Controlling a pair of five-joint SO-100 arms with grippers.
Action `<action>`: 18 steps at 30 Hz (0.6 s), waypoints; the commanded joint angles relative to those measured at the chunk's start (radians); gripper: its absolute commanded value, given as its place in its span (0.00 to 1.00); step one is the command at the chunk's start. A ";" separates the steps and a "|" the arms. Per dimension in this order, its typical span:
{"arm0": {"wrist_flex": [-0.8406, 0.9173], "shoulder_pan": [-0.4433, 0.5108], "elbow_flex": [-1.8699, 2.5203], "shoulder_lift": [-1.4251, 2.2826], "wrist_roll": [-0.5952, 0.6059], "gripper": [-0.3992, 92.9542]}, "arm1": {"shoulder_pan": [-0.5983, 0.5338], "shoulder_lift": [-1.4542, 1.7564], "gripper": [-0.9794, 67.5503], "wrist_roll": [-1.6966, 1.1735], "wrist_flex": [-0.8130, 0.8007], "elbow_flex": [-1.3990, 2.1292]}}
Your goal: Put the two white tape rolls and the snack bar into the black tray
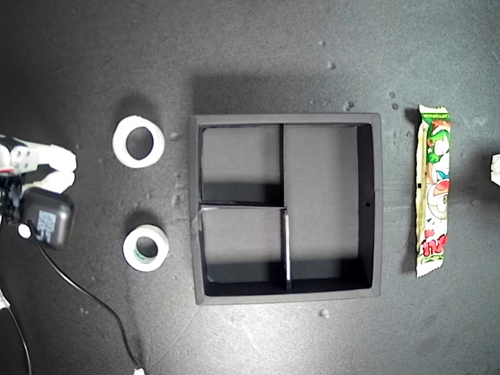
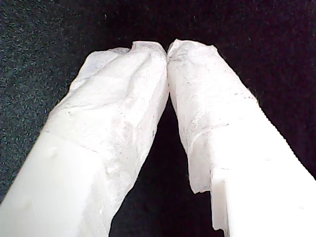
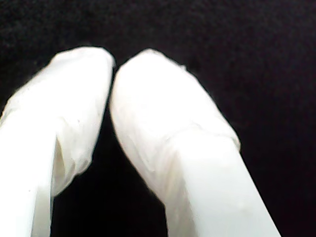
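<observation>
Both pairs of my fingers are pressed tip to tip with nothing between them: my first gripper [image 2: 168,49] shows only dark mat past its wrapped tips, and my second gripper [image 3: 112,66] shows the same. Neither wrist view shows any task thing, so I cannot tell which arm is which in the exterior view.

The black tray [image 1: 373,205] sits mid-table with all three compartments bare, so nothing is placed yet. The snack bar [image 1: 433,190] lies flat outside the tray, just beyond the wall on the exterior view's right, its long axis parallel to that wall and to the tray's long compartment. It is a narrow crimped wrapper in green, white and red.

Beyond the tray's opposite wall lie the two rolls. The wider tape roll [image 1: 138,141] lies flat, hole up, level with the tray's upper small compartment; the smaller tape roll [image 1: 146,248], with its green core, lies level with the lower one.

An arm [image 1: 39,168] beside the rolls is nearer them; a white sliver [image 1: 495,169] past the bar may be the other.
</observation>
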 commanded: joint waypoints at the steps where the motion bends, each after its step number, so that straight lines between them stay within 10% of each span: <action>1: 0.040 -0.005 0.060 0.052 -0.092 0.01 | 0.000 0.006 0.04 -0.012 -0.005 0.012; 18: 0.040 0.002 0.060 0.052 -0.150 0.01 | -0.008 0.006 0.01 -0.051 -0.005 0.012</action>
